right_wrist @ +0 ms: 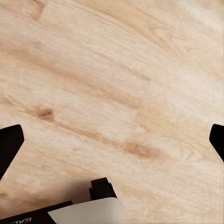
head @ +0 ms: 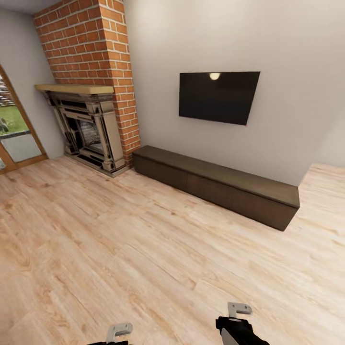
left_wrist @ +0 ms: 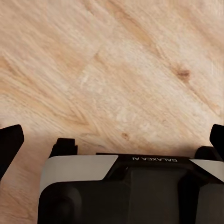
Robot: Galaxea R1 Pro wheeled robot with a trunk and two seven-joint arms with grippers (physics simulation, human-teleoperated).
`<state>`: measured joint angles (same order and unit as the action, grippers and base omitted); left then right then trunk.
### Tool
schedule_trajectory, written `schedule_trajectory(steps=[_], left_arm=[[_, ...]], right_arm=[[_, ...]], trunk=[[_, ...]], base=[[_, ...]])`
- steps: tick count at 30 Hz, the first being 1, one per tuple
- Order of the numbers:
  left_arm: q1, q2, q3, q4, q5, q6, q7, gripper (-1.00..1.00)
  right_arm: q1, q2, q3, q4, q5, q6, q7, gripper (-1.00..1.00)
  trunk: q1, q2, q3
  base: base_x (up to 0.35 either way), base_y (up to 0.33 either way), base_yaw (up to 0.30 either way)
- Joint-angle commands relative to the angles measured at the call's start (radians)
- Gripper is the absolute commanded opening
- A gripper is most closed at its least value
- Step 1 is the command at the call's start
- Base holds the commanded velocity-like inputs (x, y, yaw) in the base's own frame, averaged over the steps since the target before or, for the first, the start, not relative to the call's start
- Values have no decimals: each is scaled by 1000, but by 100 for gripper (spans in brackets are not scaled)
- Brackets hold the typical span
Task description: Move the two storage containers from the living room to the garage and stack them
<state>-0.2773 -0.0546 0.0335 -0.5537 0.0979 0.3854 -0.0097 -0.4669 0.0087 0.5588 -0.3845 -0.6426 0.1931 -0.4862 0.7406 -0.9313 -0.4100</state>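
We are standing on the light wood plank floor of the living room, facing the long dark-brown low wooden cabinet that is running along the pale wall. A flat black wall-mounted television is hanging above that cabinet, and a red-brick chimney with a grey stone fireplace is rising just beside the cabinet's far end.

Our left claw and right claw are both hanging spread wide over bare planks, holding nothing.

The two orange-red storage containers are not appearing among these things, so we cannot tell where they are lying, which way they are pointing, or how their long axes are running.

We are judging the main risk to be the search itself: turning the base near the cabinet could clip its corner, and a hasty sweep could pass the bins unnoticed.
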Motion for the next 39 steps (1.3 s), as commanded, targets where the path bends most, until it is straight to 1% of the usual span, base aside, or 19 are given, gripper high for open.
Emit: schedule_trajectory(steps=[1, 39], left_arm=[[0, -1, 3, -2, 9, 7, -1, 100], [0, -1, 3, -2, 9, 7, -1, 100]], right_arm=[[-1, -1, 9, -2, -5, 6, -8, 100], [-1, -1, 9, -2, -5, 6, -8, 100]], trunk=[[1, -1, -1], [1, -1, -15]], base=[[329, 0, 244], [329, 0, 244]])
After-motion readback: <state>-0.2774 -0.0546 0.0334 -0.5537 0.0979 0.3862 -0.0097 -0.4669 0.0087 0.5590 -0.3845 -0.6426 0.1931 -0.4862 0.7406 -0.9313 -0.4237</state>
